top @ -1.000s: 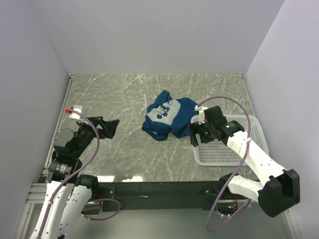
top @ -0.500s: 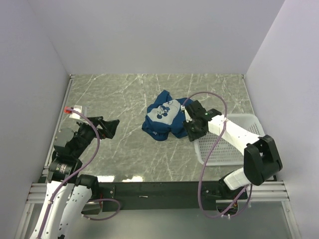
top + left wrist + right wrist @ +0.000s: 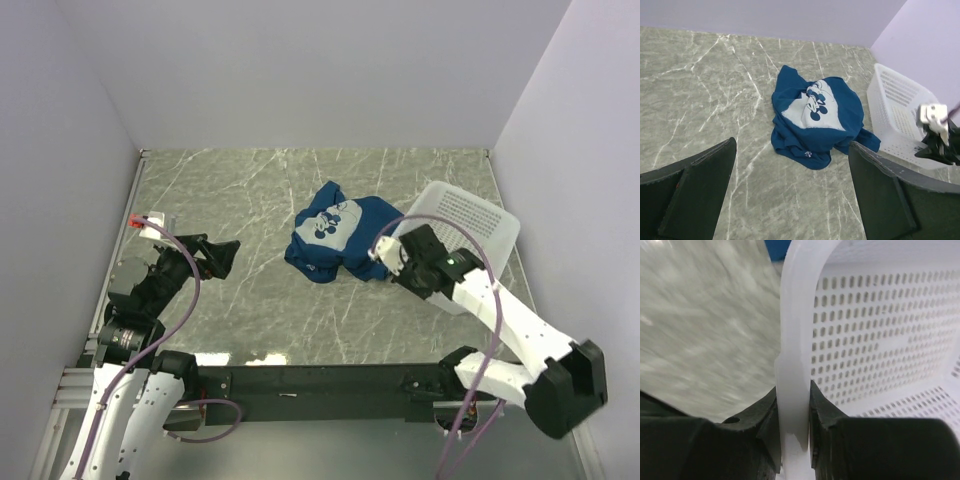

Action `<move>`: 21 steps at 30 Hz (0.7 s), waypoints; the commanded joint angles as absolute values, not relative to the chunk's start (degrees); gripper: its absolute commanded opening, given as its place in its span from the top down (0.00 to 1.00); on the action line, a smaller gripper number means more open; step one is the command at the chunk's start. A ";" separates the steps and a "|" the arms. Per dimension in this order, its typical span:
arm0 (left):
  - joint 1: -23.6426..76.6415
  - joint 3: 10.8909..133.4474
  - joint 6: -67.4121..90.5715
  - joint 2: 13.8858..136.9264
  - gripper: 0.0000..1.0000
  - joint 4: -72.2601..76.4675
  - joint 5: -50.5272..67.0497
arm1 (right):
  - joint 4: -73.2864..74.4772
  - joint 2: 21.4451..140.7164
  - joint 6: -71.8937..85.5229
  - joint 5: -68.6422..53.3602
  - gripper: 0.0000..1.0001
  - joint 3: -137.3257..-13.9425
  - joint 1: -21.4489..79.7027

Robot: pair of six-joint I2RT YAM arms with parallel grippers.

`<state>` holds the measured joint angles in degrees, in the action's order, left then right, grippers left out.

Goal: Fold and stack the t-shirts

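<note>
A crumpled dark blue t-shirt (image 3: 338, 238) with a white cartoon print lies in a heap mid-table; it also shows in the left wrist view (image 3: 815, 115). My right gripper (image 3: 400, 262) is just right of the shirt's edge, shut on the rim of the white mesh basket (image 3: 465, 215). In the right wrist view both fingers of that gripper (image 3: 793, 390) press the white rim (image 3: 795, 340) from either side. The basket stands on its base, turned at an angle. My left gripper (image 3: 215, 255) hovers at the left, open, nothing between its fingers (image 3: 792, 145), well short of the shirt.
A small red and white camera mount sits on my left arm. Walls enclose the marbled table on the left, back and right. In the left wrist view the basket (image 3: 900, 115) stands right of the shirt, with the right gripper (image 3: 940, 135) at its near corner.
My right gripper swung to the basket's rim beside the shirt and shut on it. The basket has been turned round on the table. The left arm stayed still.
</note>
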<state>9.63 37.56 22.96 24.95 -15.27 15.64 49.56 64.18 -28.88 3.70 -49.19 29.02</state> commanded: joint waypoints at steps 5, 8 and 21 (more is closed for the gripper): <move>9.84 37.35 21.71 24.61 0.01 -13.01 16.96 | 40.09 53.71 -70.54 1.69 1.00 -39.20 13.21; 9.84 37.18 21.71 24.61 0.01 -12.83 17.05 | 36.49 53.61 -84.43 -3.49 0.78 -38.76 3.36; 9.93 37.27 21.71 24.17 0.01 -12.83 16.70 | 42.87 62.66 -61.30 -21.49 0.07 -60.45 -4.84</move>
<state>9.74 37.52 22.96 24.95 -15.27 15.79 38.70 64.12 -74.22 -11.09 -54.98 -4.93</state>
